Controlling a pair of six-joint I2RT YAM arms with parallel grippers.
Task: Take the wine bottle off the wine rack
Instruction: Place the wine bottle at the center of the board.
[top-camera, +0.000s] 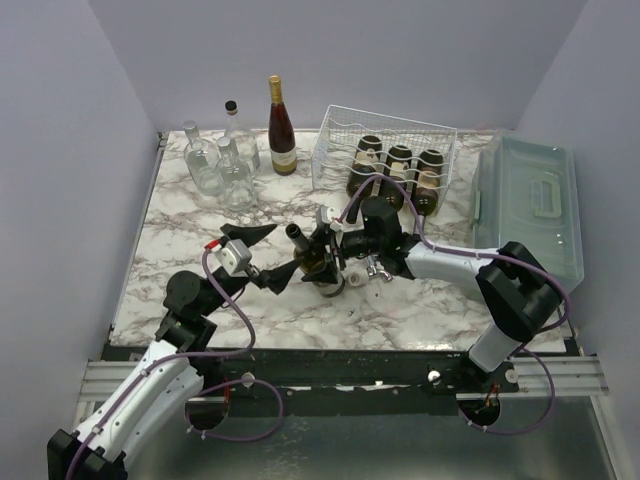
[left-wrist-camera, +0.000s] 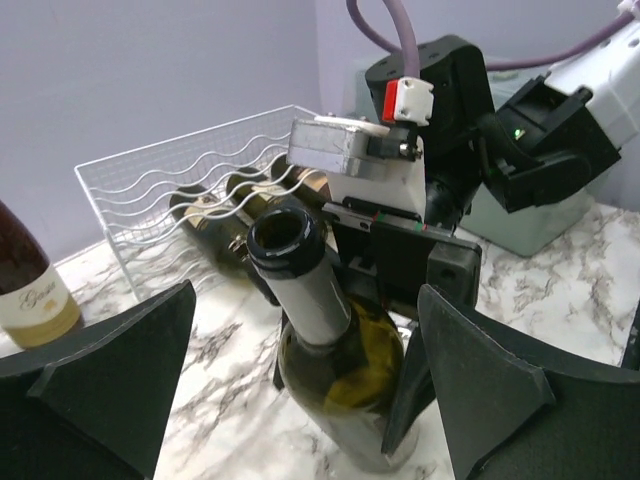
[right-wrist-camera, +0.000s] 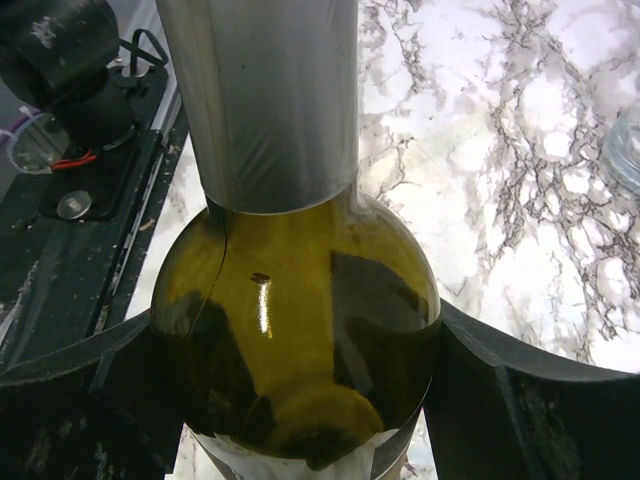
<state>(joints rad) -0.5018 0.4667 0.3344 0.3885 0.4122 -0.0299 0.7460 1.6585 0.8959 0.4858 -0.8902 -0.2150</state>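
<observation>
A green wine bottle (top-camera: 316, 258) with a silver neck is out of the white wire wine rack (top-camera: 385, 135) and leans over the marble table in front of it. My right gripper (top-camera: 336, 264) is shut on its body; in the right wrist view the fingers (right-wrist-camera: 530, 400) press both sides of the green glass (right-wrist-camera: 290, 330). My left gripper (top-camera: 267, 254) is open, with its fingers wide apart on either side of the bottle's neck (left-wrist-camera: 310, 290) and not touching it. Three dark bottles (top-camera: 398, 165) still lie in the rack (left-wrist-camera: 190, 170).
Clear glass bottles (top-camera: 205, 160) and a red wine bottle (top-camera: 282, 130) stand at the back left. A translucent lidded bin (top-camera: 530, 200) sits at the right edge. The rack's front face is just behind my right arm.
</observation>
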